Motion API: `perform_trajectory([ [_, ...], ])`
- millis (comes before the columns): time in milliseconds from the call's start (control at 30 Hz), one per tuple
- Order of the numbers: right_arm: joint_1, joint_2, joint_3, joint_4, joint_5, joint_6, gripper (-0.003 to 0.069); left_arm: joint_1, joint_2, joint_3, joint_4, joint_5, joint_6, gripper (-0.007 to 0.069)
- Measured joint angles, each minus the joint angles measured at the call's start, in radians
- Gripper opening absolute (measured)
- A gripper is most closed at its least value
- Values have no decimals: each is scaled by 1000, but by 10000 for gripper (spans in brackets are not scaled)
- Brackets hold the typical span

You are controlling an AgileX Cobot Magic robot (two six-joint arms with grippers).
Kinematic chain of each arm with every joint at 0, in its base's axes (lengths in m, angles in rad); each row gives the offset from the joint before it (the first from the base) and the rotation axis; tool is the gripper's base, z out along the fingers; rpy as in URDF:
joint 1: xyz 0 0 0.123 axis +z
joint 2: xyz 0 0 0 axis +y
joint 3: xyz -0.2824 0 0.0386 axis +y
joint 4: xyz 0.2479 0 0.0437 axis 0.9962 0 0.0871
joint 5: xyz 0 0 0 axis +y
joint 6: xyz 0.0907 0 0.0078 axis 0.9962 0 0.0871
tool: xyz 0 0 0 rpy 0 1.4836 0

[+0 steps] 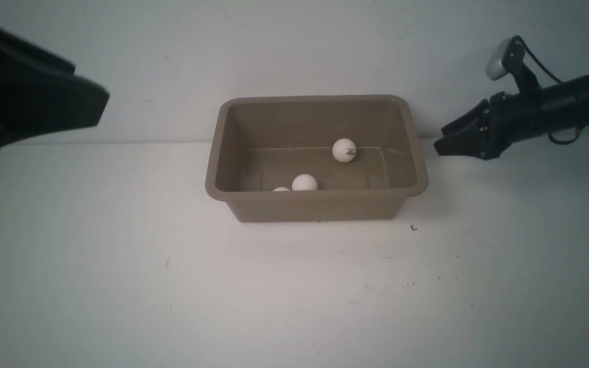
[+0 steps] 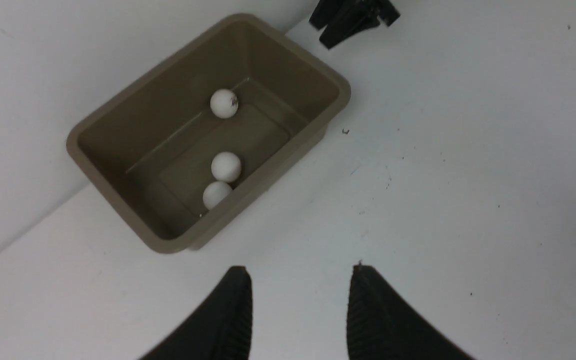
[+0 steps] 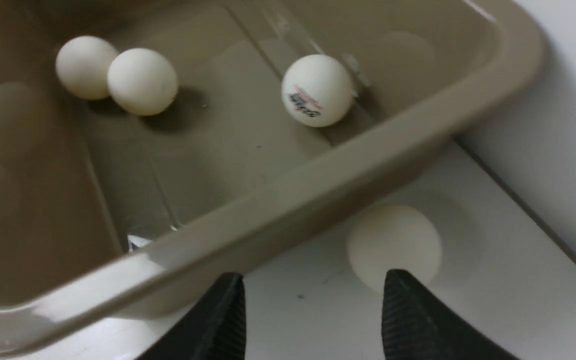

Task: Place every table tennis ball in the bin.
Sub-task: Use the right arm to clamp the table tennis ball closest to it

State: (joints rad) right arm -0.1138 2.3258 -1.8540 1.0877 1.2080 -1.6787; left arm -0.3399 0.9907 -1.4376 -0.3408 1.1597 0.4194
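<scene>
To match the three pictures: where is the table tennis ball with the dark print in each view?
Front view: printed ball in the bin, at the far wall's foot, right of centre.
Left wrist view: printed ball in the bin, at a long wall's foot.
Right wrist view: printed ball, print facing the camera.
Shared landmark: two plain balls side by side.

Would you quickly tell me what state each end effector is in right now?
Left end effector: open, empty.
Right end effector: open, empty; one table tennis ball lies nearby.

Front camera looks forward, down; left wrist high; right wrist close; all share bin point(image 1: 315, 207).
</scene>
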Motion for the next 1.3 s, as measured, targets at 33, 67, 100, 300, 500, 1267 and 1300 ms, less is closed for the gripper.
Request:
perform_trajectory([
  [33, 2, 0, 0, -4, 0, -6, 338, 0, -2, 0, -12, -10, 7, 247],
  [67, 3, 0, 0, -4, -1, -6, 338, 0, -2, 0, -13, -10, 9, 247],
  [100, 5, 1, 0, -9, -6, -12, 337, 0, -4, 0, -17, -12, 12, 247],
  [300, 7, 29, 0, -9, -28, -22, 337, 0, -4, 0, -23, -5, 14, 247],
  [500, 8, 69, 2, 15, -77, -74, 337, 0, -4, 0, -39, -1, 14, 247],
  [1267, 59, 105, 1, 64, -226, -209, 338, 0, -4, 0, -64, 36, 14, 247],
  [1300, 59, 105, 1, 64, -226, -217, 341, 0, -4, 0, -64, 37, 14, 247],
])
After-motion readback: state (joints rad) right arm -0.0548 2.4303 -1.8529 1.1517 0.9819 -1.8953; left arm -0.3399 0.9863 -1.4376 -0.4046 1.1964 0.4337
